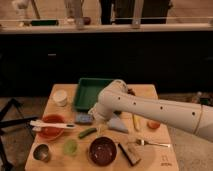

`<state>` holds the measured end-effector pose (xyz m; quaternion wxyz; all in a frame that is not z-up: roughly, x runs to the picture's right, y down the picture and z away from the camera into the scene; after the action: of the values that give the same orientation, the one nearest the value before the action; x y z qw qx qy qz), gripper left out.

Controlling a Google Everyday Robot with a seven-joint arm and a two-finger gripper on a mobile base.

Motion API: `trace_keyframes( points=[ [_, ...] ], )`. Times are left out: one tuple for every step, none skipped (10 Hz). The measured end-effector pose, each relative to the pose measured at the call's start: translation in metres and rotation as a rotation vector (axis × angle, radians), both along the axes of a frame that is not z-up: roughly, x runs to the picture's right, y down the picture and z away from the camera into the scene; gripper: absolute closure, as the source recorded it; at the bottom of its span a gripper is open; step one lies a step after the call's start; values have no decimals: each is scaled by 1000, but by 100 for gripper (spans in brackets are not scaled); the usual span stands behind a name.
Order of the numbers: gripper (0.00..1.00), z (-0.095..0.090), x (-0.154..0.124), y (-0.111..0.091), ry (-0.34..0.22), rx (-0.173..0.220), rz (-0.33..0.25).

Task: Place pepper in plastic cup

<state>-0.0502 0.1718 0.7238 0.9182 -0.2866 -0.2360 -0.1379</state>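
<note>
— Counts at that moment?
— One pepper (86,132) lay just up-right of one plastic cup (70,146); one red bowl (50,131), one dark bowl (102,150), one tray (92,92). Gripper (100,120) sat just above pepper, state: couldn't tell. Wooden table (160,156), dark counter (150,50) behind.

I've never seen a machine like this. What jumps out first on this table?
The big white arm reaching in from the right dominates. Its gripper hangs over the middle of the wooden table, close to the dark green pepper. Then the colours: a green tray at the back, a red bowl at the left, and a small light green plastic cup near the front.
</note>
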Motion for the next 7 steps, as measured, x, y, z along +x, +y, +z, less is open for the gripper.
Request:
trace_keyframes(
  points=[
    [20, 4, 2, 3, 8, -17, 20],
    [20, 12, 4, 7, 15, -32, 41],
    [20, 18, 0, 9, 15, -43, 51],
    [20, 24, -4, 11, 13, -53, 61],
    [20, 29, -5, 12, 14, -62, 72],
    [20, 32, -6, 13, 15, -66, 79],
    [20, 34, -7, 13, 17, -70, 86]
  ],
)
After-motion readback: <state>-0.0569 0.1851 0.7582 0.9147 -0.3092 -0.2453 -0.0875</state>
